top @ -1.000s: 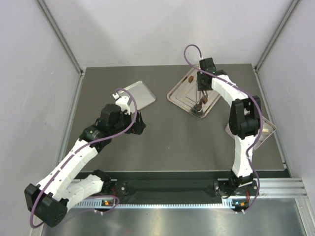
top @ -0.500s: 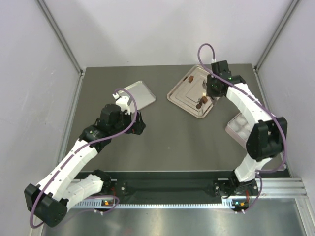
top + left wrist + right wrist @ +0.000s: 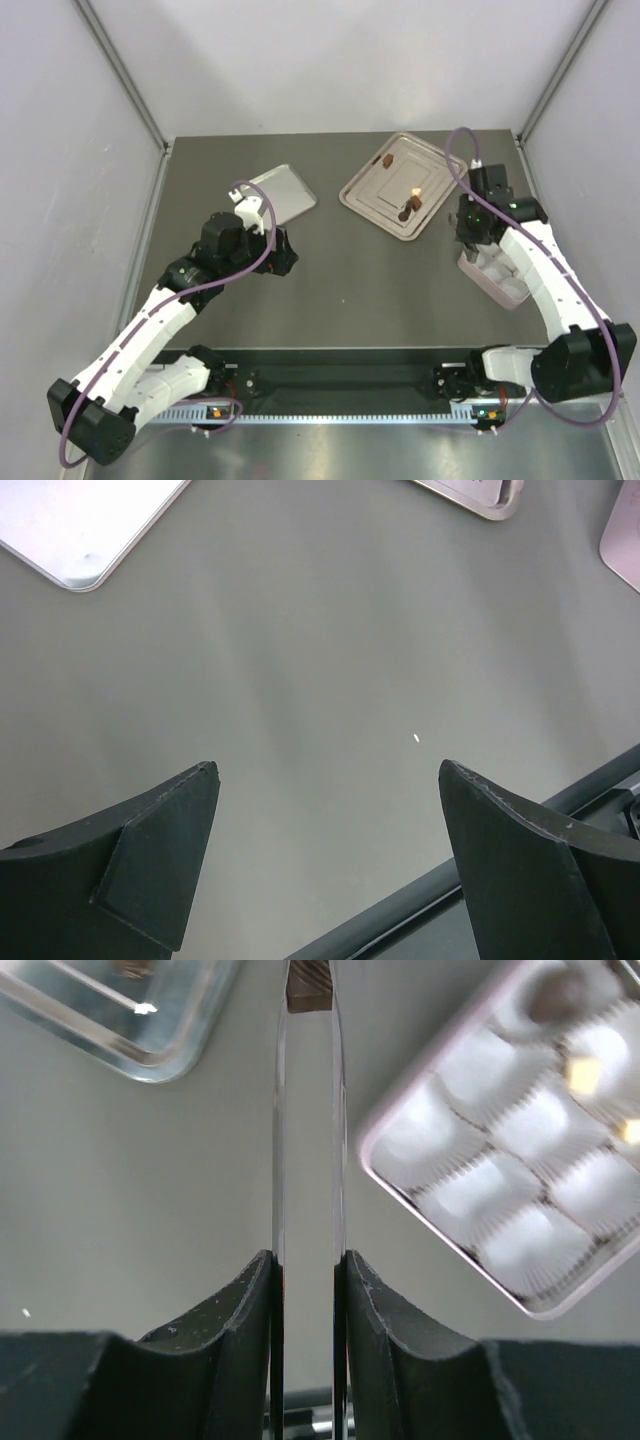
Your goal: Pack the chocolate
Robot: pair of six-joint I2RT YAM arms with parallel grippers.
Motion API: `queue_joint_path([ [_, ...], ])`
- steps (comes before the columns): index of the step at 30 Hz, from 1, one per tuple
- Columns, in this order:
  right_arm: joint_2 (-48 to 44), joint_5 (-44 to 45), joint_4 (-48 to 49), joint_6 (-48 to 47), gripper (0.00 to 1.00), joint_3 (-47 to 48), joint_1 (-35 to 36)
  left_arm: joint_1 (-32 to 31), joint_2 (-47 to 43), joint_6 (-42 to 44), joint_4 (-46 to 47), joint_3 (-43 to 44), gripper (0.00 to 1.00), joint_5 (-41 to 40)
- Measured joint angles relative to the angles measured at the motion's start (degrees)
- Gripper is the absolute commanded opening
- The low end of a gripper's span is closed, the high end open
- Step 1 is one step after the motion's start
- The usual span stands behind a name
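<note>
My right gripper is shut on a pair of thin tweezers, and their far tips pinch a dark brown chocolate. From above, the right gripper hangs at the left edge of the pink box. The box holds white paper cups; two tan pieces and a dark piece lie in them. At least four chocolates remain on the silver tray. My left gripper stands open and holds nothing, high over bare table.
A second silver tray lies empty at the back left, just beyond the left gripper. Grey walls close in the table on three sides. A black rail runs along the near edge.
The right arm has swung from over the chocolate tray to the right and nearer, carrying the tweezers to the pink box. The left arm has not moved.
</note>
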Motion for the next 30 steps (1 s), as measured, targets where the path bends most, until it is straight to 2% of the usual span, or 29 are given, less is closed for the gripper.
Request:
queue_joint_path([
  [7,-6.43,0.72,-4.83,0.37,0.28,-1.14,-6.93,0.0,-0.24,0.0,0.0,0.0,0.96,1.31],
  [15,-8.5,0.76,-7.41,0.74,0.29,-1.49,-16.04,-0.04,-1.22,0.0,0.02,0.0,0.96,1.97],
  [24,-8.02,-0.98,-6.69,0.68,0.31,-4.59,-17.59,-0.09,-1.22,0.0,0.02,0.0,0.96,2.14],
  [30,-7.15,-1.44,-5.75,0.74,0.38,-6.08,-17.7,-0.09,-1.2,0.0,0.02,0.0,0.96,2.14],
])
